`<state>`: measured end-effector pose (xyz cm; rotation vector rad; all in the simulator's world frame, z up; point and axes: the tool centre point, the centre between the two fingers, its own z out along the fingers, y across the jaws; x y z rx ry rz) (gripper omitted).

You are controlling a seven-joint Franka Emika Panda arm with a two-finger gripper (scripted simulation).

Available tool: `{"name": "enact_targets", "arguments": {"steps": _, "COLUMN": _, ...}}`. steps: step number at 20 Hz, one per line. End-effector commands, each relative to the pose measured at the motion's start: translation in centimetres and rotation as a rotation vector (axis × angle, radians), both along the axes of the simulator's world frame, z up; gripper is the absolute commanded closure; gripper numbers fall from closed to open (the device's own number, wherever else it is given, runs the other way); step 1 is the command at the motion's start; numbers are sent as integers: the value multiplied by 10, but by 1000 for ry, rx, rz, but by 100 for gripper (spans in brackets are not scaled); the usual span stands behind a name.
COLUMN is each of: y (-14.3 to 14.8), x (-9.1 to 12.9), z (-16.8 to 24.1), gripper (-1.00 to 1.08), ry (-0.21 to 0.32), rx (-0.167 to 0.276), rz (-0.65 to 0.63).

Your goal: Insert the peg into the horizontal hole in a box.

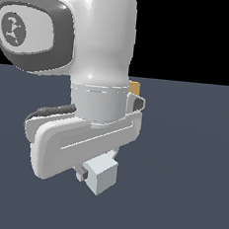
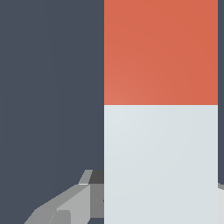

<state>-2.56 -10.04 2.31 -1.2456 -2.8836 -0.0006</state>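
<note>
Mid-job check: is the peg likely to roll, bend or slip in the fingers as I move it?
Probably not roll: the peg shows broad flat faces and a square end. It looks like a rigid block with straight edges, so bending seems unlikely. Slipping is harder to judge; the faces look smooth, but a finger seems to sit flat against its side, which should help.

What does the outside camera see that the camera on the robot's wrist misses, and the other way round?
Only the exterior view shows the big white robot arm and a sliver of the tan box peeking from behind it. Only the wrist view shows the red-orange end of the square-section peg. Both share the peg's white part, the dark grey floor and the gripper, though its jaws' state is unclear.
</note>
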Motion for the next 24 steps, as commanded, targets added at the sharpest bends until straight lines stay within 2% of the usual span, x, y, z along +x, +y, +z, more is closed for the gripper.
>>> {"name": "enact_targets", "arguments": {"steps": 1, "y": 0, "x": 0, "z": 0, "gripper": 108, "ry": 0, "rx": 0, "rz": 0}}
{"name": "enact_targets", "arguments": {"steps": 12, "y": 16, "x": 1, "z": 6, "gripper": 108, "ry": 0, "rx": 0, "rz": -63}}
{"name": "enact_targets", "arguments": {"steps": 24, "y": 67, "x": 12, "z": 27, "gripper": 108, "ry": 0, "rx": 0, "rz": -268}}
